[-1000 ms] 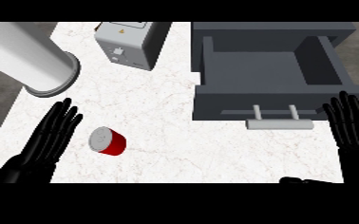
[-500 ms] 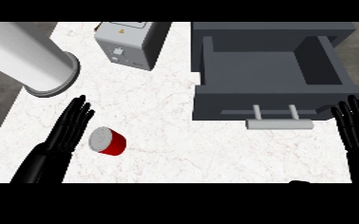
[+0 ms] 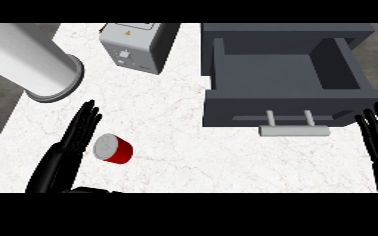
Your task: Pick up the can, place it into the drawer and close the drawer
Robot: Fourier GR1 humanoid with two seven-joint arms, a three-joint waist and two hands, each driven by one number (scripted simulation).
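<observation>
A red can with a silver top stands upright on the white marble counter at the lower left. My left hand stands just left of it, fingers straight and pointing up the view, close beside the can's top. The dark grey drawer at the upper right is pulled open and nothing shows inside; its pale handle faces me. My right hand shows only as straight fingers at the right edge, beside the drawer's front corner.
A large white cylinder stands at the upper left edge of the counter. A grey box-shaped appliance with a warning label stands at the back centre. The counter's left edge runs near my left forearm.
My left hand has shifted right and forward, closing the gap to the can. My right hand has drifted toward the right edge, so less of it shows. The can has stayed put.
</observation>
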